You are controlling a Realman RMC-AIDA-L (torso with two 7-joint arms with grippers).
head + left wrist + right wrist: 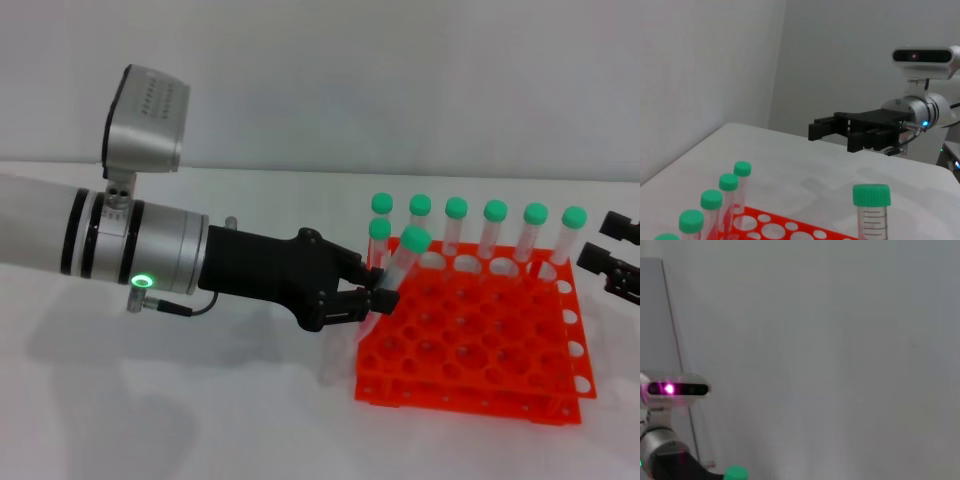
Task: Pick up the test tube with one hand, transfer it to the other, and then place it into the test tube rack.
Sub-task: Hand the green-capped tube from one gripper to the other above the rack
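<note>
White table (200, 420), left gripper (372, 297) pinching tilted test tube (398, 266), lower end hidden.

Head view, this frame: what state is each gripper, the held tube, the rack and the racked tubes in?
left gripper: shut on the test tube, at the rack's left edge.
test tube: capped, tilted, held above the rack.
right gripper: open, holding nothing, right of the rack.
test tube rack: flat on the table, mostly unfilled.
seven other tubes: capped, upright in the rack.

A white tabletop (200, 420) fills the room's lower part. Behind the tabletop stands a plain pale grey wall (400, 80). Two walls meet in a corner (777, 65) beyond the tabletop's far edge. Soft shadows lie on the tabletop.
</note>
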